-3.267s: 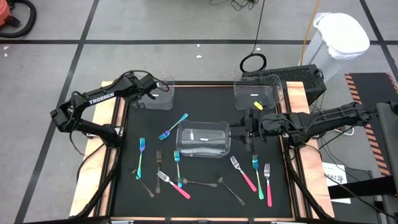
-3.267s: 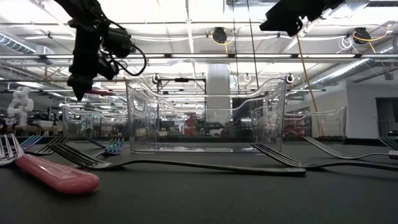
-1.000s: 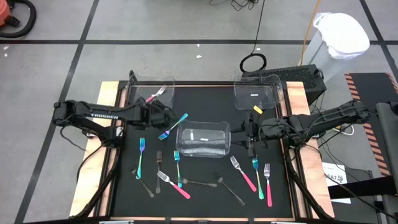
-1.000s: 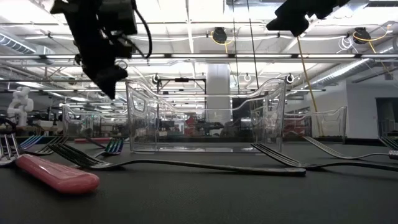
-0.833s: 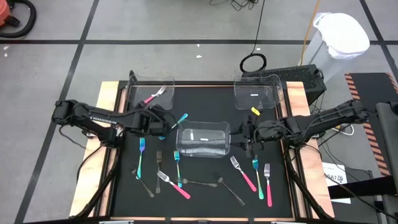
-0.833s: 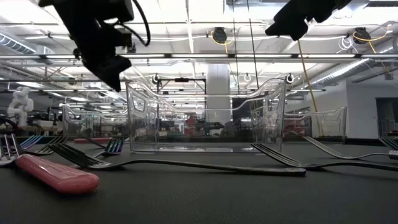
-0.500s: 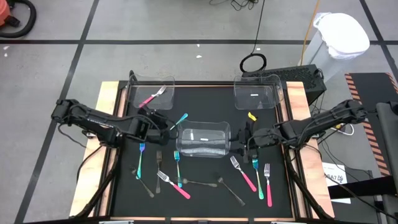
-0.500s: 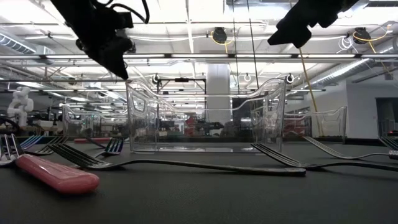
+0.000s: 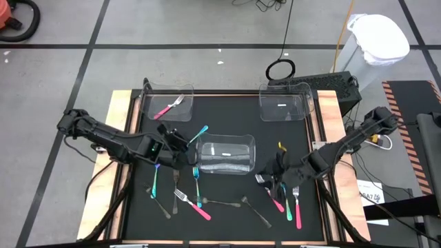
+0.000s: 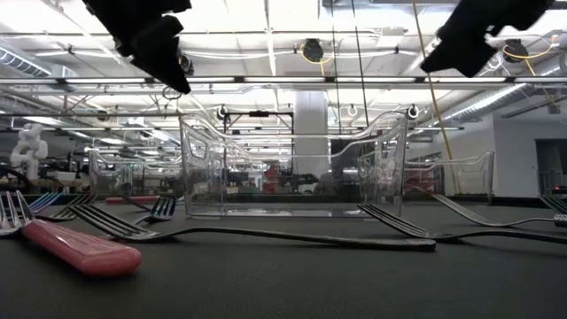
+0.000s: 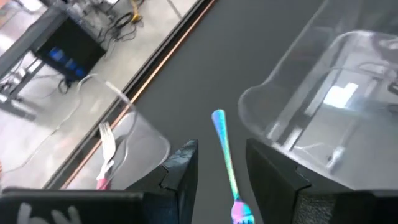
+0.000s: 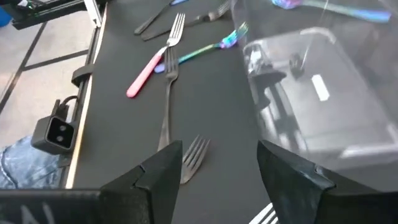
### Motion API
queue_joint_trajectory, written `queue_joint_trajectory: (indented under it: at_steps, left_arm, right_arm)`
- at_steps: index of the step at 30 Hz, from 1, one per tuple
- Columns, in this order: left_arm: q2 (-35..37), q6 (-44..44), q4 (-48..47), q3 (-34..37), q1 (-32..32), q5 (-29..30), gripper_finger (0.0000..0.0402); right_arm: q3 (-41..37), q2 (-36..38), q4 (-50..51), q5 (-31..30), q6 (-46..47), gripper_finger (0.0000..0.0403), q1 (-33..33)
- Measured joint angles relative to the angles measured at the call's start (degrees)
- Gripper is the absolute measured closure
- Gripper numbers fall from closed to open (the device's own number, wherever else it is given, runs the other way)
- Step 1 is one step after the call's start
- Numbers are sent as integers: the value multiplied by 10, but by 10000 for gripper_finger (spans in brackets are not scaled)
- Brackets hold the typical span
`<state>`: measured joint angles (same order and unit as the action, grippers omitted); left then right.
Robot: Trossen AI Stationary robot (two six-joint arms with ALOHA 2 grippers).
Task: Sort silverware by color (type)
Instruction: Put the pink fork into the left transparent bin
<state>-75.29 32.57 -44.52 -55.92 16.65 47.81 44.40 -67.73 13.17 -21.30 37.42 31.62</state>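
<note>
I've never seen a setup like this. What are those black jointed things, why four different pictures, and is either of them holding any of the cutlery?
They are two robot arms, each ending in a two-finger gripper. One picture looks straight down on the black table; one sits at table-top height; the other two come from cameras on the arms' wrists.

Forks with pink, blue-teal or plain metal handles lie scattered around a clear bin in the middle. Two more bins stand at the far edge; the far left bin already holds a pink fork.

The left gripper hovers near a blue-teal fork, its fingers apart and empty. The right gripper hangs open over the cutlery on its side. Nothing is held.
</note>
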Motion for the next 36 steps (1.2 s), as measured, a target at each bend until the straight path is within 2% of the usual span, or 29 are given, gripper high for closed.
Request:
queue_joint_trajectory:
  at_steps: [5, 13, 21, 25, 36]
  left_arm:
    - [0, -20, 43, 0, 4, 0, 265]
    - [0, -20, 83, 0, 4, 0, 265]
    - [0, -15, 87, 0, 4, -1, 265]
    - [0, -15, 97, 0, 4, -14, 265]
    - [0, -14, 128, 0, 4, -30, 265]
  right_arm:
    - [0, -33, 13, -12, 71, 200, 43]
    - [0, -71, 123, -11, 194, 200, 71]
    - [0, -122, 118, -8, 223, 200, 83]
    - [3, -150, 124, 19, 254, 200, 83]
    - [160, -284, 340, 24, 330, 200, 83]
